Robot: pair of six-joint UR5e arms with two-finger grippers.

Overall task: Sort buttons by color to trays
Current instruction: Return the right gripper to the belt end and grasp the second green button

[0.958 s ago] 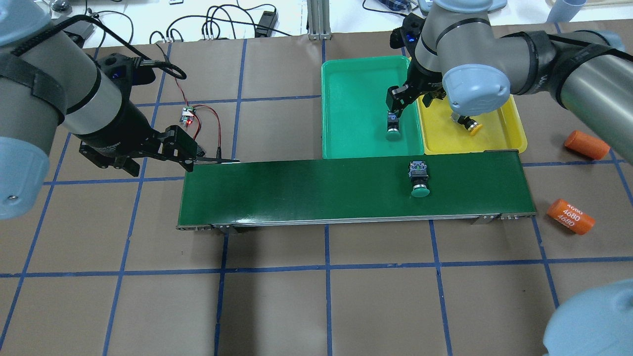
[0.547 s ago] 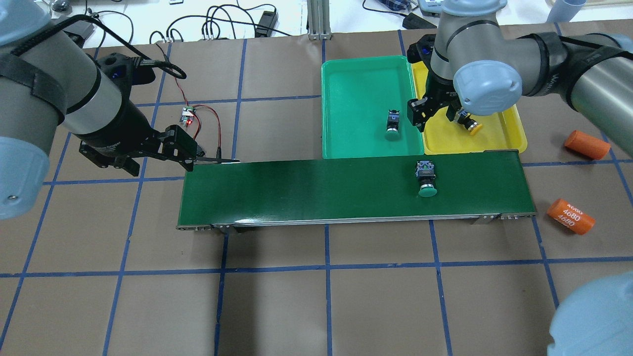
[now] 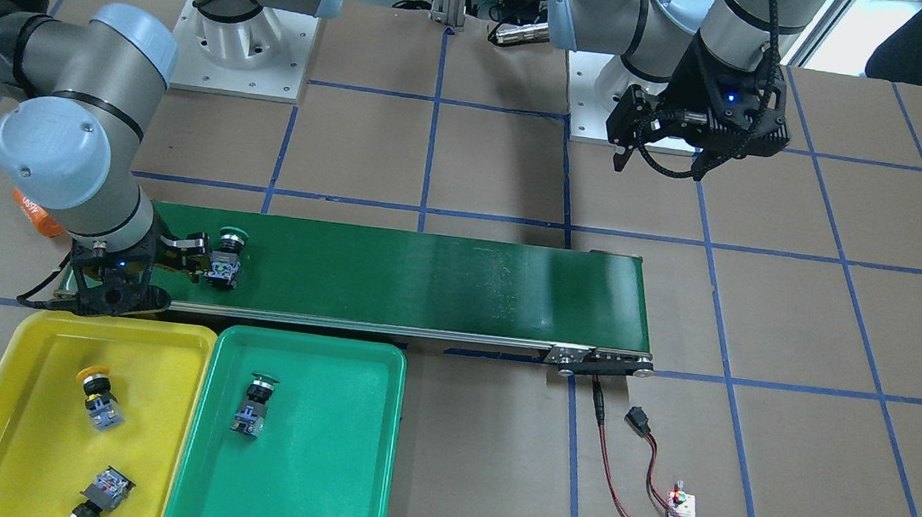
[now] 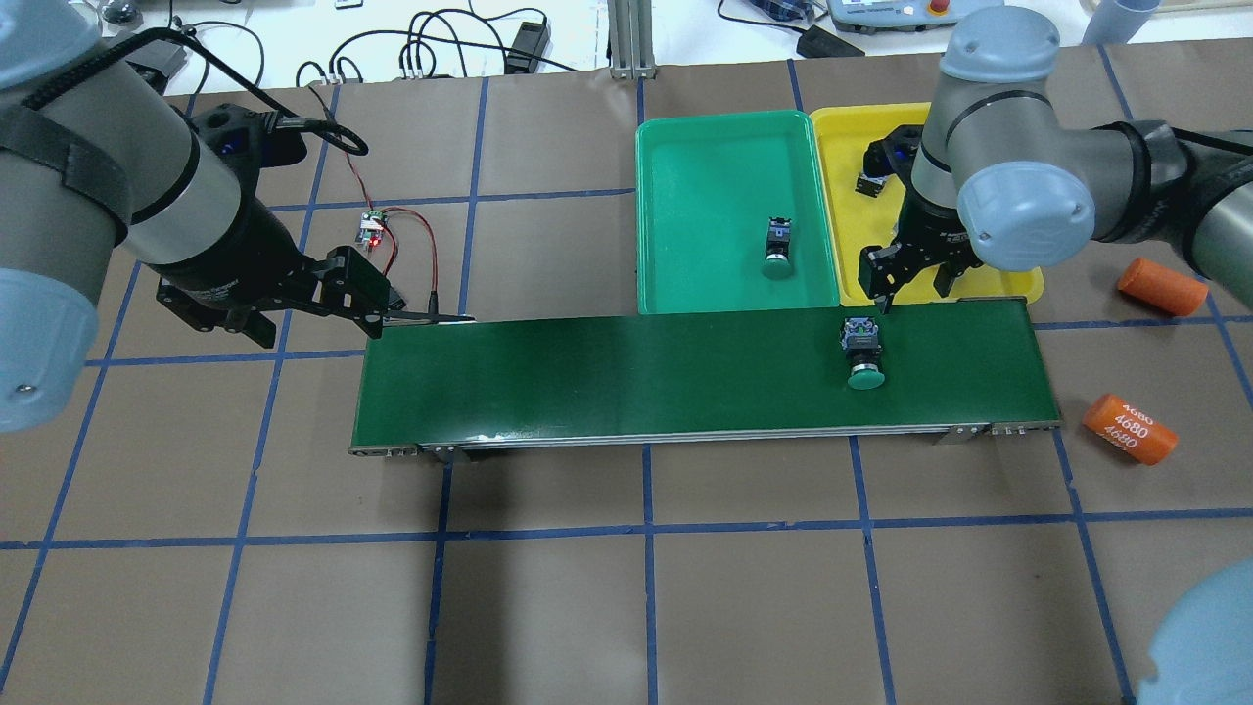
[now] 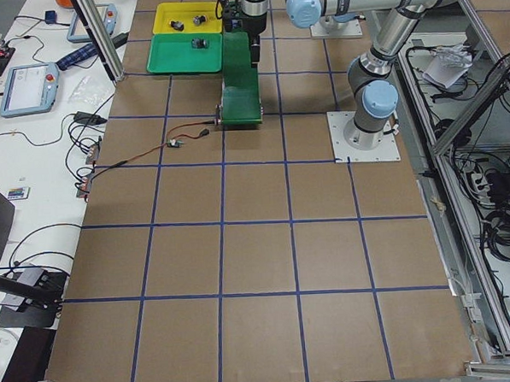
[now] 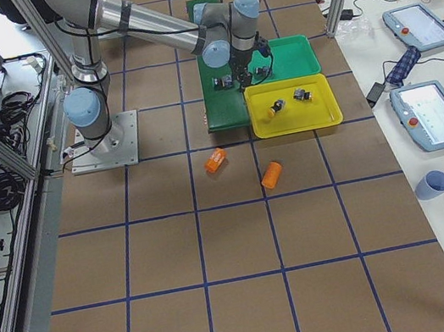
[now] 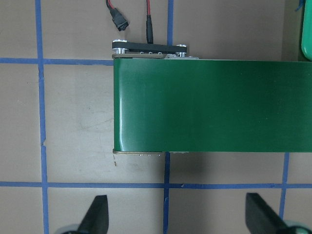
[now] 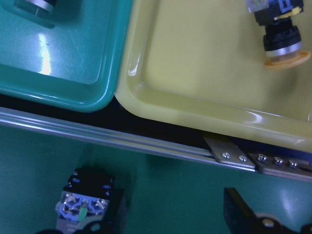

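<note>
We see the right gripper, fingers released, just beside the green button on the belt; the left gripper is released too.

The green tray and the yellow tray are showing as smooth, glossy plastic, both throwing back bright streaks of light. The belt is looking like a finely lined, matt green sheet with a faint sheen, and it is sitting beside a silvery metal rail with shiny screws. The yellow button is wearing a polished metal collar above a plastic cap. The bench is showing a matt, brown, paper-like top crossed by blue tape.
</note>
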